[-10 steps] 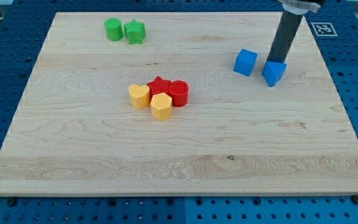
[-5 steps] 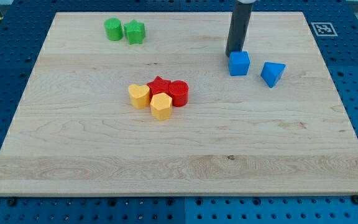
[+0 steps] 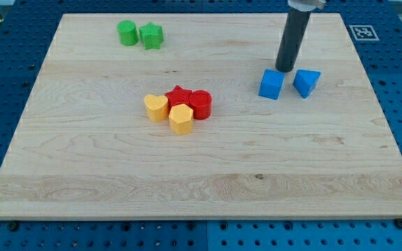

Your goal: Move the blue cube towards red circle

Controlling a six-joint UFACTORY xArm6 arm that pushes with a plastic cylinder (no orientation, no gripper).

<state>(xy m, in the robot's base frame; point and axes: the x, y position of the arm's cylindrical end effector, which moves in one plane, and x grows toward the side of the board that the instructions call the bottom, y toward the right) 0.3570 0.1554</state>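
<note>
Your tool is a bare rod with nothing to open or hold; my tip (image 3: 285, 70) sits on the counter (image 3: 103, 174) just above the blue cube (image 3: 271, 84), at its upper right corner, between it and the blue wedge-like block (image 3: 306, 82). The red circle (image 3: 201, 104) lies well to the view's left, clustered with a red star (image 3: 179, 95), a yellow heart (image 3: 156, 107) and a yellow hexagon (image 3: 181, 119). Bare board separates cube and circle. A green circle (image 3: 126, 33) and green star (image 3: 151, 35) sit upper left.

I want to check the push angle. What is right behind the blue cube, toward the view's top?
My tip stands just behind the blue cube, at its upper right corner. Whether they touch cannot be told; the cube hides nothing else.
</note>
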